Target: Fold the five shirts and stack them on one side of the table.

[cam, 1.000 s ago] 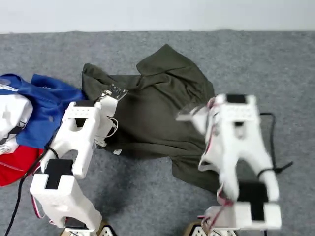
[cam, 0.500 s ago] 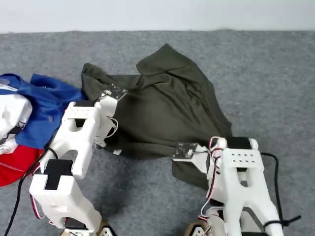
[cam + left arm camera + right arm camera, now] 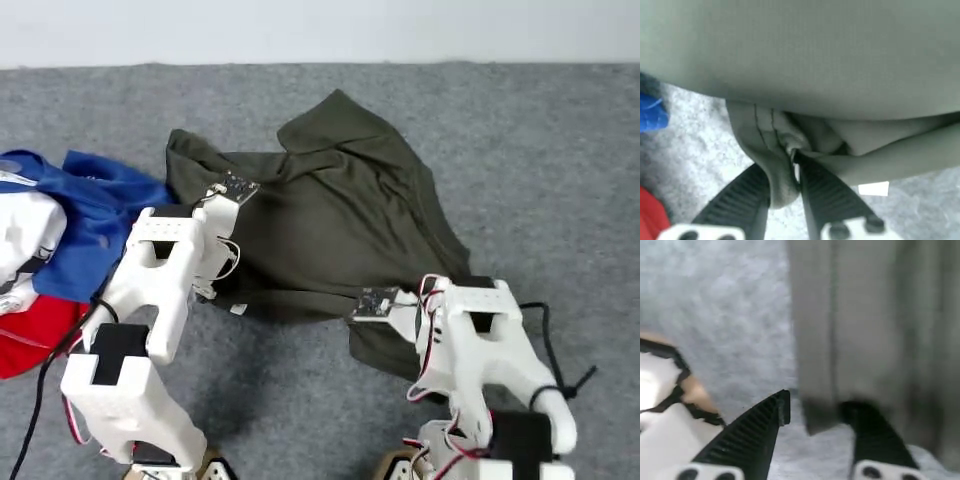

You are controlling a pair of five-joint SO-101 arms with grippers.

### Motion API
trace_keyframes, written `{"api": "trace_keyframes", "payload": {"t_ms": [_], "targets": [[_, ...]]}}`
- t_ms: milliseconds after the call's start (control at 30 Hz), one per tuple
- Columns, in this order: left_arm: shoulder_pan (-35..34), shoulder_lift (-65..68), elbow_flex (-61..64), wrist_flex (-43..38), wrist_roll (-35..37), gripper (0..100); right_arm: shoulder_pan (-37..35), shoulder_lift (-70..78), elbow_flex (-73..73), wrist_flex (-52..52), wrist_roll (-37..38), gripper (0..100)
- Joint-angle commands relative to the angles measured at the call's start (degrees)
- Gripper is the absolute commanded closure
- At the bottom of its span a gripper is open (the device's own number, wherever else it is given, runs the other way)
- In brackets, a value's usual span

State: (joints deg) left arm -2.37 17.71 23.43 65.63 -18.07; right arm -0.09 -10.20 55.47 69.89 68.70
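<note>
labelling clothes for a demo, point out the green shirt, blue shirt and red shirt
green shirt (image 3: 330, 220), high view, middle of its body
blue shirt (image 3: 100, 205), high view, its spread middle
red shirt (image 3: 25, 342), high view, visible patch

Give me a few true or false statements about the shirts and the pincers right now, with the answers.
1. The left pincer is clamped on the green shirt. True.
2. The right pincer is shut. False: it is open, with the green shirt's edge between its jaws.
3. The green shirt is neatly folded. False: it lies spread out and rumpled.
4. The blue shirt, white shirt and red shirt lie heaped together. True.
</note>
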Motion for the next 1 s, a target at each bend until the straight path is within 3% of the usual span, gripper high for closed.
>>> {"api": "trace_keyframes", "payload": {"t_ms": [0, 167, 300, 567, 833, 967], "targets": [[-0.26, 0.44, 2.33, -0.35, -0.26, 99, 0.04, 3.21, -3.43, 3.56, 0.79, 96.6], [-0.26, 0.44, 2.33, -0.35, -0.26, 99, 0.66, 3.12, -16.26, 19.82, 0.44, 98.8], [-0.26, 0.53, 2.33, -0.35, -0.26, 99, 5.49, 3.12, -28.66, 28.26, 0.44, 98.8], [-0.26, 0.26, 2.42, 0.09, -0.26, 99, 15.43, 3.21, -39.30, 32.66, 0.53, 98.8], [0.00, -14.15, -0.75, 16.79, -0.79, 99, 22.90, 0.57, -39.21, 32.92, -0.53, 98.8], [0.00, -24.18, -2.15, 26.64, -6.51, 99, 23.08, -7.60, -38.86, 32.92, -0.70, 98.8]]}}
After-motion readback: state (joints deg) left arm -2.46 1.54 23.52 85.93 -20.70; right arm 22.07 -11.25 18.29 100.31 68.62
